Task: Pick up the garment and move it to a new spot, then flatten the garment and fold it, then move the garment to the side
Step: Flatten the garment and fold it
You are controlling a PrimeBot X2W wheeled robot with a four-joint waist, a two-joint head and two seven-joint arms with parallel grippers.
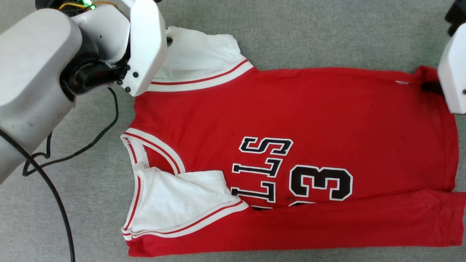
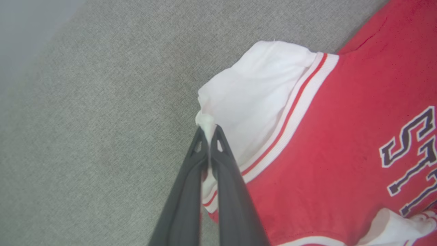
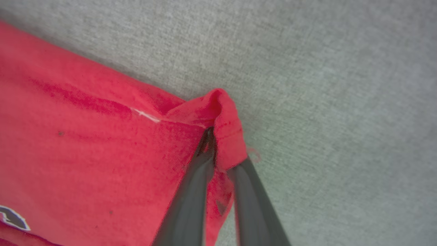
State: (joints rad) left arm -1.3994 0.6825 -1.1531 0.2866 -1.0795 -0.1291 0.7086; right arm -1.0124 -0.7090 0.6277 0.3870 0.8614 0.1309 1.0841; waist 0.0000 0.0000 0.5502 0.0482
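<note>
Grey, coarse-woven covering on the bench (image 1: 327,32), with no creases seen. The red jersey-style garment (image 1: 291,109), with white short sleeves and red-and-white striped trim, lies spread on it front side up, its neckline toward my left and its hem toward my right. Black, white-outlined letters (image 1: 262,171) and a black number "3" (image 1: 320,182) show on the front. The near long edge is folded over onto the front as a red band (image 1: 364,222) that covers the lowest part of the lettering. The near white sleeve (image 1: 182,203) is turned in and lies on the chest. The far white sleeve (image 1: 204,54) lies flat beyond the shoulder. My left fingers (image 2: 209,131) are closed tight on the outer corner of that far sleeve, and a tuft of white cloth shows between the tips. My right fingers (image 3: 218,143) are closed on the far hem corner (image 3: 222,112). The red cloth there is bunched up and wrapped over one finger, so that tip is hidden. Seen from the head, my pale left forearm (image 1: 43,72) crosses the upper left, and the white housing of my right wrist (image 1: 451,72) stands at the right edge, over the hem corner. A black cable (image 1: 91,145) hangs in loops below the left forearm, just beside the neckline. Small dark specks mark the red cloth near the hem.
</note>
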